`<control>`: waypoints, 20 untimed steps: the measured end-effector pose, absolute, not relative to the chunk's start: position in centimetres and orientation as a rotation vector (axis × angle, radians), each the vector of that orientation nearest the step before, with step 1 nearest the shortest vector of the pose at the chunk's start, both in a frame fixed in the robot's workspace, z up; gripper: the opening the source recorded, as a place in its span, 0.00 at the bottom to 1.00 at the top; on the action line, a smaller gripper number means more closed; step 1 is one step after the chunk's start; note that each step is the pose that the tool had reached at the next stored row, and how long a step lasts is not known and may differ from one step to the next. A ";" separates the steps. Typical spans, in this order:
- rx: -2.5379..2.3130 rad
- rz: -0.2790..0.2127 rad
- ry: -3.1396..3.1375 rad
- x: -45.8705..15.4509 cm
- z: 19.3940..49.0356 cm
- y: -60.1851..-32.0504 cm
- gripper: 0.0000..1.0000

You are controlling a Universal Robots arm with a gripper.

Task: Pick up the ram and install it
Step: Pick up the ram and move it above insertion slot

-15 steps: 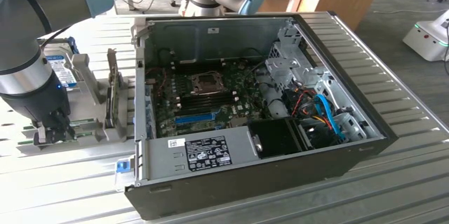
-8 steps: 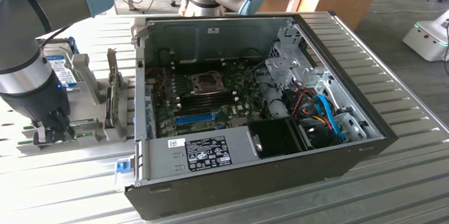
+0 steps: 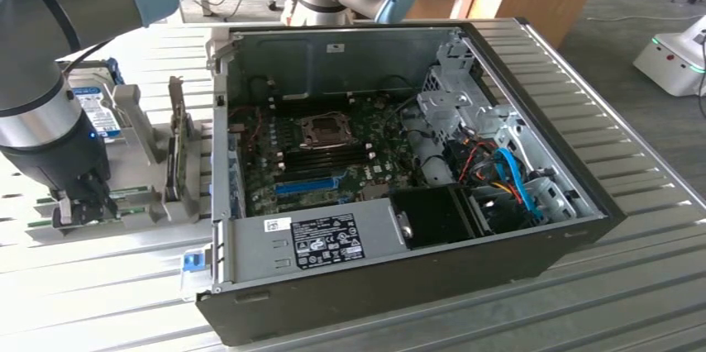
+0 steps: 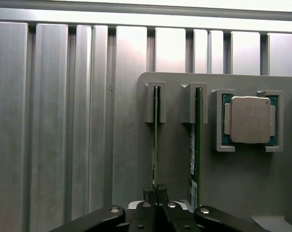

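The ram [image 4: 155, 140] is a thin green stick standing on edge in a slot of a grey holder [image 4: 175, 159]. My gripper [image 4: 155, 189] sits over its middle, the two dark fingertips [image 4: 148, 188] pinched together on its edge. A second green stick with a pale label [image 4: 196, 145] stands in the neighbouring slot. In the exterior view my gripper [image 3: 79, 210] is low over the holder [image 3: 144, 218] at the exterior view's left, beside the open computer case [image 3: 386, 162]. The ram rests in its slot, not lifted.
A silver processor chip [image 4: 251, 119] lies in a pocket of the holder. A hard drive with a blue label [image 3: 102, 116] stands upright behind the gripper. Inside the case lie the motherboard [image 3: 331, 154], a blue slot [image 3: 307, 185] and a black fan [image 3: 441, 216]. The table is ribbed metal [image 4: 49, 121].
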State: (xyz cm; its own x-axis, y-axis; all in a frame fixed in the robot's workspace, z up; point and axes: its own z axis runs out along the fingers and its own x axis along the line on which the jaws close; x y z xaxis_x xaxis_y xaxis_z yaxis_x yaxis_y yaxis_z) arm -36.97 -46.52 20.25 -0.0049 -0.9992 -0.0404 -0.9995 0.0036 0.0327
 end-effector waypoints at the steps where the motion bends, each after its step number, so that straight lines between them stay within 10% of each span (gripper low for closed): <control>1: -2.211 0.084 2.220 -37.0 20.3 -46.5 0.12; 20: -2.209 0.086 2.218 -36.9 21.1 -46.5 0.12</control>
